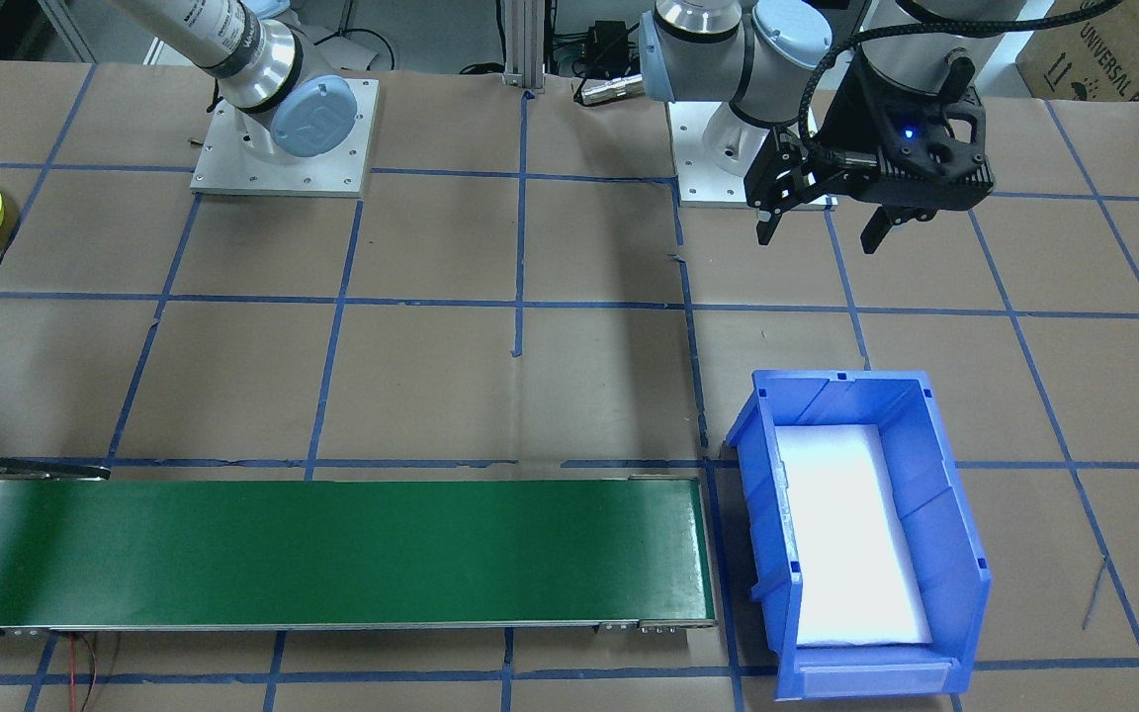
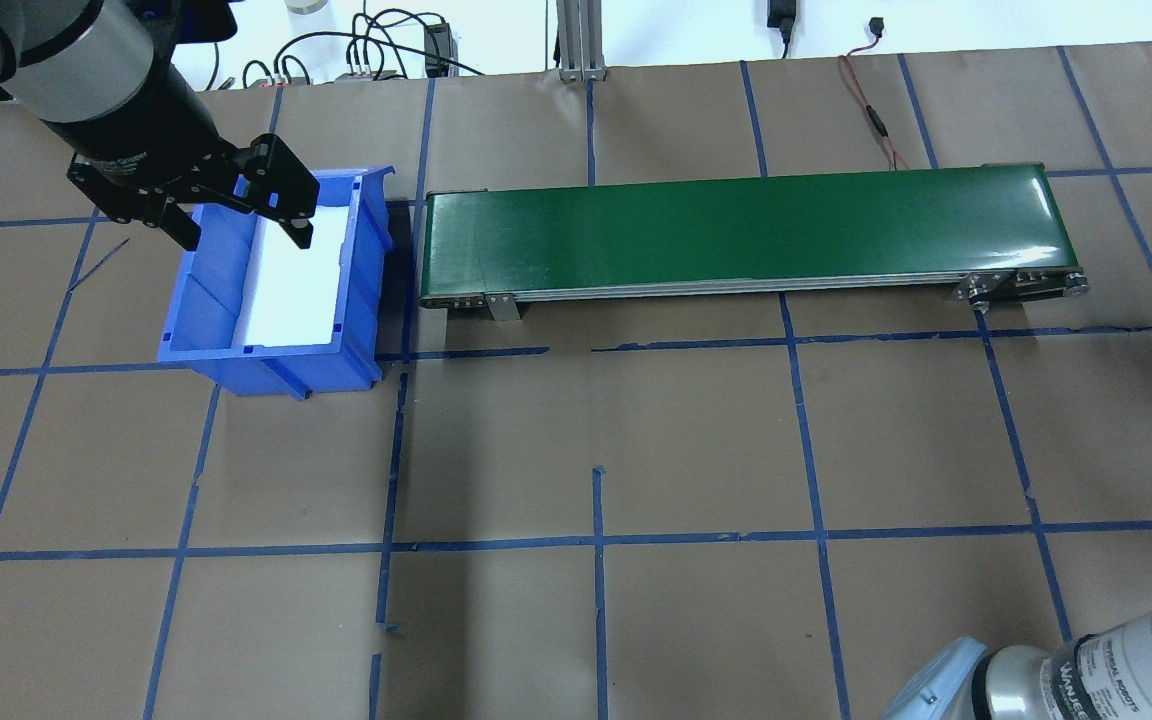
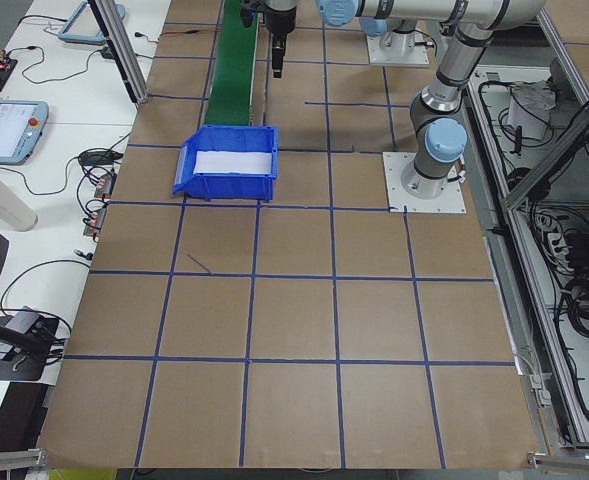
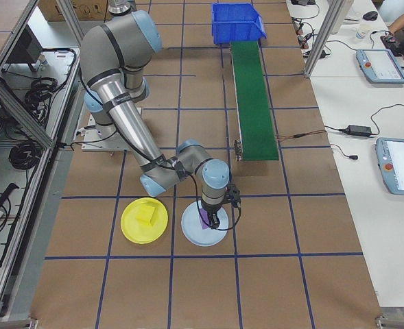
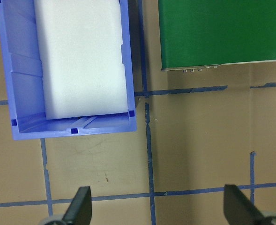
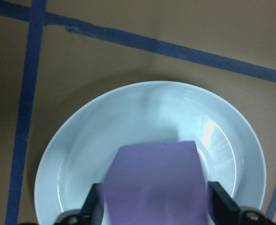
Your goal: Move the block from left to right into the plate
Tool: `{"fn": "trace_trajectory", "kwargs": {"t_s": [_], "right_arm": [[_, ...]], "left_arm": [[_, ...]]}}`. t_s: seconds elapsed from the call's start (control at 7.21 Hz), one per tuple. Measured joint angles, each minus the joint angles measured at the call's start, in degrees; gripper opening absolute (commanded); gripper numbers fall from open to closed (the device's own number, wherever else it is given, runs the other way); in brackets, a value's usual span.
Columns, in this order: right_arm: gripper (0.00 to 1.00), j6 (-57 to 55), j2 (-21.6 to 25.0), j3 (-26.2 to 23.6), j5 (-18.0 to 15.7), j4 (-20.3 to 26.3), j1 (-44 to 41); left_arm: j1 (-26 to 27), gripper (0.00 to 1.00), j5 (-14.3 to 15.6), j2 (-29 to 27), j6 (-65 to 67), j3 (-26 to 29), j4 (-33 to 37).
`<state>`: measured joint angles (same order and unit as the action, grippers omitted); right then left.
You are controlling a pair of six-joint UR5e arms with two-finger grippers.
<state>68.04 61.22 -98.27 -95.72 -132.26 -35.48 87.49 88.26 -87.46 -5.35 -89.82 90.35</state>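
The right pincer is clamped on a purple block, one finger pressed on each side, right above the middle of a round pale-blue plastic plate. I can't tell if the block's underside touches the plate or hangs just over it. In the right-side view this plate sits on the table just beside a round bright-yellow plastic plate, which has a small yellow cube lying in it. The left pincer is way over at the other end, fingers spread wide apart with nothing between them. It hangs up in the air near a blue rectangular plastic bin, on the robot's side of it. Its wrist camera looks down at the bin, the conveyor's end, and paper and tape. The bin has a white foam slab covering its floor and sits just off the end of a long green conveyor belt with nothing on it. Readable text: a cardboard box at the far corner says "UNIVERSAL", cut off after that, and the arm sleeves carry small printed labels I can't fully read. The table is covered in brown paper with a blue tape grid.
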Motion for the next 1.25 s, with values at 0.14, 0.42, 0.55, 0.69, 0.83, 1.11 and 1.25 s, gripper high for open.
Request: {"fn": "trace_trajectory", "kwargs": {"t_s": [0.14,0.42,0.55,0.69,0.83,1.11,1.25], "right_arm": [[1.0,0.5,0.2,0.0,-0.2,0.0,0.1],[1.0,-2.0,3.6,-0.3,-0.1,3.1,-0.4],[1.0,-7.1,6.8,-0.2,-0.1,9.5,-2.2],[1.0,-13.0,10.3,-0.1,-0.2,16.1,-5.7],[1.0,-18.8,13.9,0.1,-0.5,20.6,-10.3],[1.0,-30.8,19.6,1.3,-1.6,28.9,-18.6],[1.0,-36.2,21.4,3.0,-1.8,33.5,-21.9]], "left_arm": [[0.0,1.0,0.0,0.0,0.0,0.0,0.0],[0.0,1.0,0.0,0.0,0.0,0.0,0.0],[0.0,1.0,0.0,0.0,-0.1,0.0,0.0],[0.0,1.0,0.0,0.0,-0.1,0.0,0.0],[0.0,1.0,0.0,0.0,-0.1,0.0,0.0],[0.0,1.0,0.0,0.0,-0.1,0.0,0.0],[0.0,1.0,0.0,0.0,-0.1,0.0,0.0]]}}
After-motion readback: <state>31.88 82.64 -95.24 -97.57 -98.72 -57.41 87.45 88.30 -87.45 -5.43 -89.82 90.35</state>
